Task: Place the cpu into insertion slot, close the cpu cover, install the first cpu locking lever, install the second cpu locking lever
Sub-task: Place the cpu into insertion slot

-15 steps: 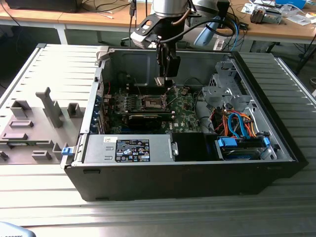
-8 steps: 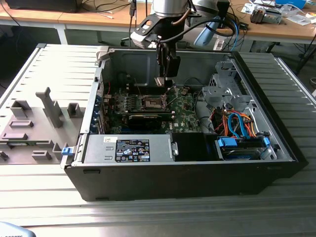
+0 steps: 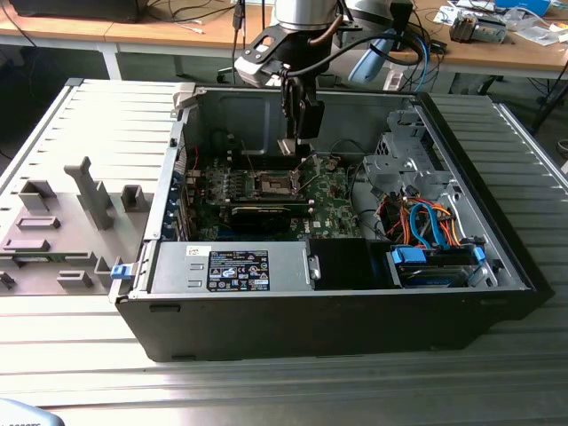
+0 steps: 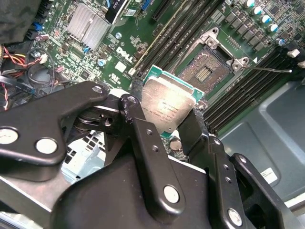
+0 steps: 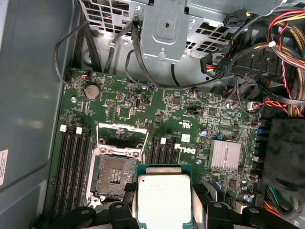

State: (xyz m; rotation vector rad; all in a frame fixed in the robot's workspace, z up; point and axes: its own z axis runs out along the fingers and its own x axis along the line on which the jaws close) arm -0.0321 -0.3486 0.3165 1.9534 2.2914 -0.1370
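My gripper [image 3: 299,135] hangs inside the open computer case, shut on the cpu [image 3: 290,146]. In both wrist views the cpu [image 4: 167,107] [image 5: 163,198] is a silvery square chip with a green edge, pinched between the black fingers [image 4: 136,119]. It hovers above the green board, close beside the insertion slot [image 4: 204,72] [image 5: 113,175] and not in it. The slot [image 3: 273,184] lies open with its dark centre bare. The cpu cover [image 5: 120,138] stands raised at the slot's far edge. A thin locking lever [image 4: 269,70] sticks out, unlatched.
Black memory slots [image 5: 71,167] flank the socket. A silver heatsink [image 5: 226,153] sits on the board, and cable bundles [image 5: 281,62] and a drive cage [image 3: 395,164] crowd one side. The case walls [image 3: 240,111] enclose the board. A grey fixture tray [image 3: 62,231] lies at the exterior view's left.
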